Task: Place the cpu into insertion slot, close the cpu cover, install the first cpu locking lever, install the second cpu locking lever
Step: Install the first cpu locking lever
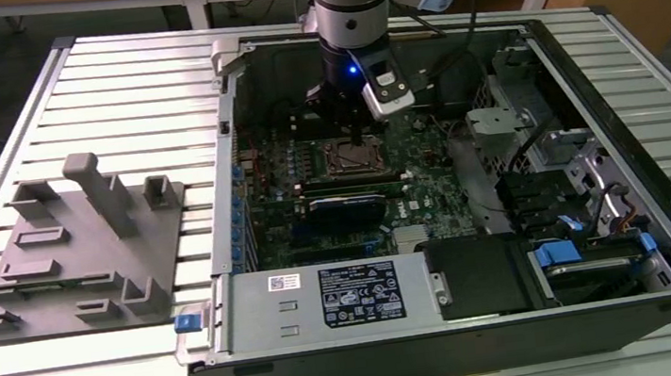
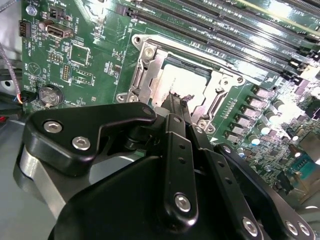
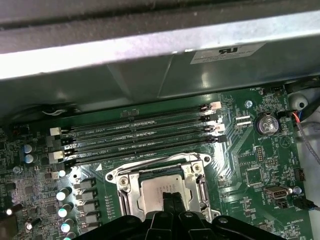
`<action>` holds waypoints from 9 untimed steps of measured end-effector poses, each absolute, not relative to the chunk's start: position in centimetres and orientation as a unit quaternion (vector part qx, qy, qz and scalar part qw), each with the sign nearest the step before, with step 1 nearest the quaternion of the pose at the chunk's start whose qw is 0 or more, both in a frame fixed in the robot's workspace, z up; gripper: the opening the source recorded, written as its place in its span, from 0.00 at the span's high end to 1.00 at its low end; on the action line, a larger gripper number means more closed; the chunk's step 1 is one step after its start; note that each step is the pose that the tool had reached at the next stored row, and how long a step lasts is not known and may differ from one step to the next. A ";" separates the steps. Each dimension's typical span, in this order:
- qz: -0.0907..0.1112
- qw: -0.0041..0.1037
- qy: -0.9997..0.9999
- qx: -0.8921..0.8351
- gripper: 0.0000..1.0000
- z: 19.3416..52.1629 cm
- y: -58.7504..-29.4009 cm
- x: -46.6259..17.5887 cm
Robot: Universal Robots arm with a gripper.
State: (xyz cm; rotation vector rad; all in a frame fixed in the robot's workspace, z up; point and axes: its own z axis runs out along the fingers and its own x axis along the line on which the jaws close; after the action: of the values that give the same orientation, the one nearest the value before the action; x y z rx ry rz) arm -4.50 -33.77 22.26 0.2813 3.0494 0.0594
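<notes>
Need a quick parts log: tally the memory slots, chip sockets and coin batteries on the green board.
Memory slots: 4
Chip sockets: 1
Coin batteries: 1
Total: 6

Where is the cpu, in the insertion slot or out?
In. In both wrist views the cpu lies flat, pale top up, seated inside the insertion slot.
</notes>
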 end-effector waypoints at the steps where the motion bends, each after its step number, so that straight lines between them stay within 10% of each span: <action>1: 0.019 0.039 0.995 0.092 0.89 22.3 -33.8 -4.5; 9: 0.019 0.039 0.995 0.092 0.89 22.2 -34.1 -4.5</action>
State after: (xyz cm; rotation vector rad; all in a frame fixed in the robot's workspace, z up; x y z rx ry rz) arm -4.50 -34.06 22.22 0.2812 3.0495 0.0596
